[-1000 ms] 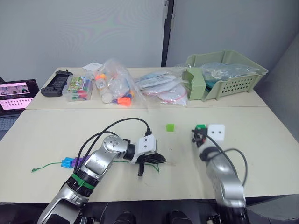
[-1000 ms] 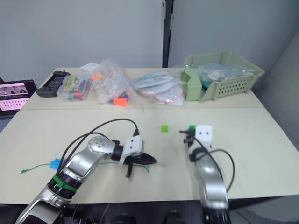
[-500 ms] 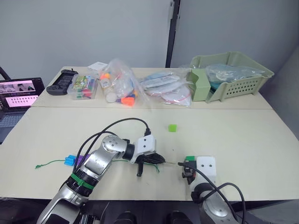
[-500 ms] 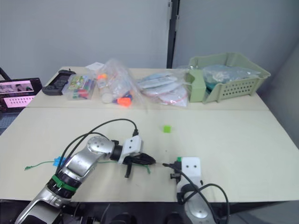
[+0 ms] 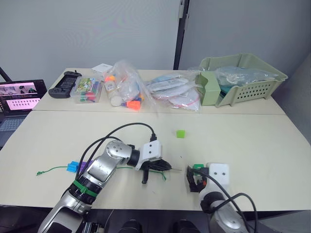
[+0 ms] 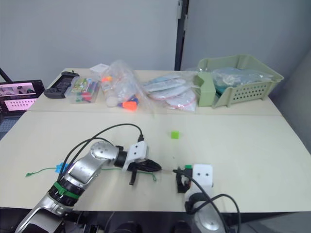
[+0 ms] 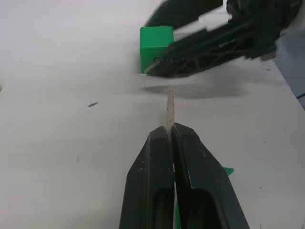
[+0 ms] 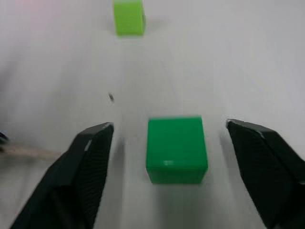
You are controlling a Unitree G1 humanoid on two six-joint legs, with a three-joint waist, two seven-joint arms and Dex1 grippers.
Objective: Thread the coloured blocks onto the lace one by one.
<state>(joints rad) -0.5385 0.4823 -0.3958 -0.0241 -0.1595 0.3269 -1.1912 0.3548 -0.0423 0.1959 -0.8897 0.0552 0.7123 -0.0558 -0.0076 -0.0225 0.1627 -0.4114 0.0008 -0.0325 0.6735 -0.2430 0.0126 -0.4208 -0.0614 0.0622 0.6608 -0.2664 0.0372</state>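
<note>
Far left, off the desk (image 5: 272, 145) edge: open laptop (image 5: 19, 92) with a lit screen. Back row along the desk: black game controller (image 5: 64, 83), clear box of coloured pieces (image 5: 86, 91), bags of orange and pink toys (image 5: 124, 90), flat plastic bags (image 5: 172, 92), pale green basket (image 5: 243, 77) with bagged items inside.

Front left: knotted end of the green lace (image 5: 51, 169) lying on the desk, running right to a blue block (image 5: 73, 167) and a purple block (image 5: 83, 167), touching each other, partly behind the left arm. Black cables looping over that arm, crossing above the lace's path.

Left gripper (image 7: 169, 138) low over the desk, jaws closed on the lace just behind its stiff pale tip (image 7: 169, 107); tip sticking out straight ahead toward the right gripper. Loose green slack (image 5: 160, 174) trailing beneath the gripper.

Light green block (image 5: 180, 133) alone on open desk, farther back, well apart from both grippers.

Right gripper (image 5: 196, 178) near the front edge, jaws spread wide either side of the dark green block (image 8: 176, 149), gaps visible on both sides in the right wrist view. The block sits on the desk. Lace tip close to the block, hole facing it in the left wrist view, not yet entered. Small dark speck (image 7: 93, 104) on the desk nearby.
</note>
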